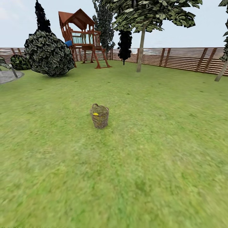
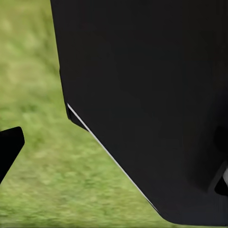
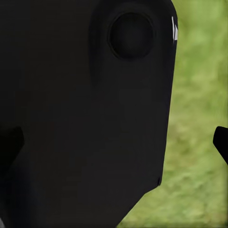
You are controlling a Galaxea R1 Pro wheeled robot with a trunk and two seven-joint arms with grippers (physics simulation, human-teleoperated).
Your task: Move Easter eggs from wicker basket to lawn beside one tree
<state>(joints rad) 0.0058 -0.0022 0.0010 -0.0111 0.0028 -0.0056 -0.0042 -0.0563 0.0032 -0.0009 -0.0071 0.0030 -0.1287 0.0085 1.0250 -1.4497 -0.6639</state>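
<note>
The wicker basket (image 1: 100, 116) stands mid-lawn (image 1: 158, 158), well ahead of you, yellow egg (image 1: 96, 114) inside. Finger state: cannot tell. Risk: you drive in too close and the base tips it.

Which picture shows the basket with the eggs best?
The head view: the wicker basket stands whole on the lawn, with a bit of yellow egg peeking out. Both wrist views give just grass beside dark robot parts, no basket.

Wicker basket (image 1: 100, 116) sitting alone on the lawn (image 1: 152, 164)

A yellow egg (image 1: 95, 114) is showing inside it; a tree (image 1: 141, 49) is standing by the fence (image 1: 186, 58) beyond.
</note>
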